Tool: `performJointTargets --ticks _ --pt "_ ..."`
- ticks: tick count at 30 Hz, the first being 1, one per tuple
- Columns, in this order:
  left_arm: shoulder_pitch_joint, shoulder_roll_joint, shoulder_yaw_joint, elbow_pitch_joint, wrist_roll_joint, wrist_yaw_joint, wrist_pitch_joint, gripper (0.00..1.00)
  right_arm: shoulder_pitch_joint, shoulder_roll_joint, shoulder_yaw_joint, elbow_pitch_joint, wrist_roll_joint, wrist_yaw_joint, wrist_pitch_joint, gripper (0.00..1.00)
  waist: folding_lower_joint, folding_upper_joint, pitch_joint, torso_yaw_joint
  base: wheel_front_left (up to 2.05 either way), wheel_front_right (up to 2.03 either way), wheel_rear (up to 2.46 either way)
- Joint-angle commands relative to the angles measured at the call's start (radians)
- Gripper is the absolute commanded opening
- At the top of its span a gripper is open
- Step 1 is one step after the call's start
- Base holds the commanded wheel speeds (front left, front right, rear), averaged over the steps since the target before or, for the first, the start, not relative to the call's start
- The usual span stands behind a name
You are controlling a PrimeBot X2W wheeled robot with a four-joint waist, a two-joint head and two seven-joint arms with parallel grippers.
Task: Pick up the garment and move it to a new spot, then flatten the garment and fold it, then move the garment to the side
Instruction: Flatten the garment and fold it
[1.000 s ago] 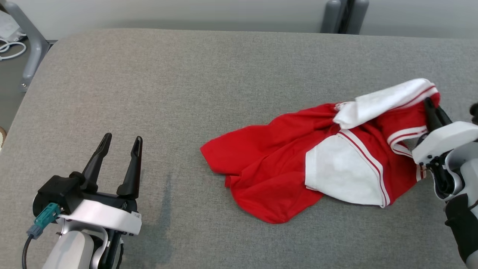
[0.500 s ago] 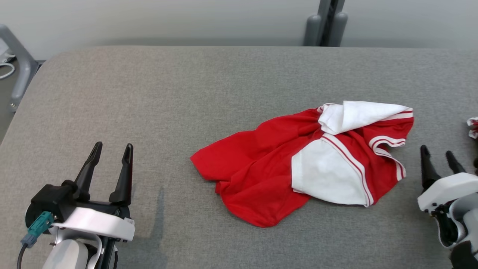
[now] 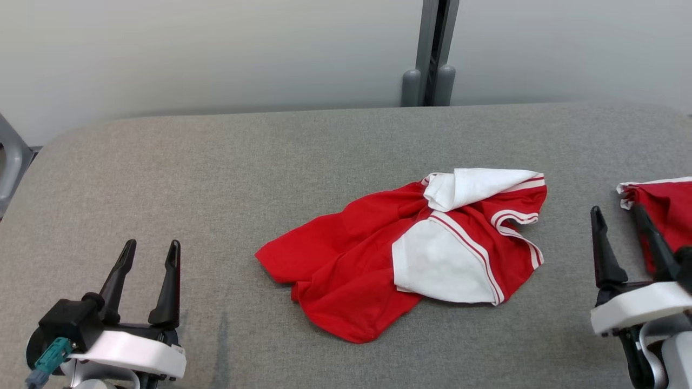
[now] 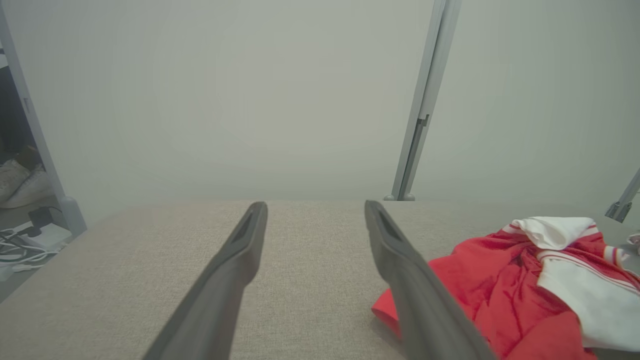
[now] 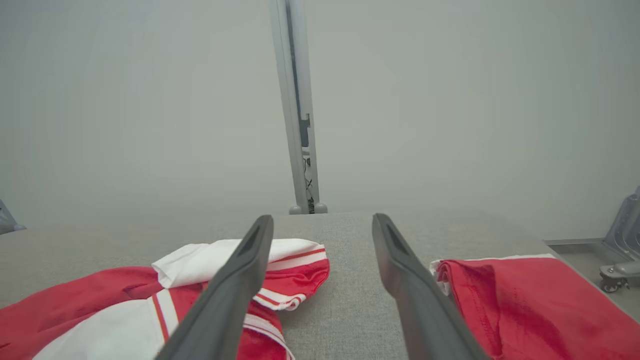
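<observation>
Your left pincer (image 3: 152, 244) and right pincer (image 3: 616, 209) stood apart and empty, the crumpled garment (image 3: 378, 259) lying right of centre on the table (image 3: 216, 162), apparently at its new spot and next needing its edges pulled flat.

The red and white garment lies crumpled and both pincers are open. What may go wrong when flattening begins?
1. The garment is bunched, with its white flap folded over the red cloth. A pinch there may take several layers and not spread it flat.
2. The second red garment lies close beside the right pincer, which might snag it by mistake.
</observation>
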Motion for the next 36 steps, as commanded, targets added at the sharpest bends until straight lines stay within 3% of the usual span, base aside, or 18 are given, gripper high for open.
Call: performJointTargets --ticks 1,13,23,29,36 --pt "0.018 0.007 0.0 -0.004 0.005 0.008 0.002 1.0 0.045 0.002 0.009 -0.043 -0.028 0.0 0.018 1.0 0.0 0.0 -0.028 -0.012 0.0 0.0 0.0" --pt "0.096 0.002 -0.012 -0.036 -0.006 0.031 0.019 1.0 0.265 0.06 0.008 -0.301 -0.065 0.0 0.144 1.0 0.0 0.0 -0.083 -0.041 0.0 0.0 0.0" --pt "0.098 0.008 -0.022 -0.068 -0.006 0.043 0.036 1.0 0.283 0.071 0.017 -0.372 -0.067 0.0 0.191 1.0 0.0 0.0 -0.077 -0.04 0.0 0.0 0.0" --pt "0.077 0.011 -0.03 -0.087 -0.002 0.048 0.047 1.0 0.216 0.027 0.129 -0.35 -0.084 0.0 0.226 1.0 0.0 0.0 -0.057 -0.017 0.0 0.0 0.0" --pt "0.035 -0.001 -0.045 -0.081 -0.01 0.034 0.039 1.0 0.121 -0.049 0.376 -0.214 -0.081 0.0 0.263 1.0 0.0 0.0 0.002 0.035 0.0 0.0 0.0"
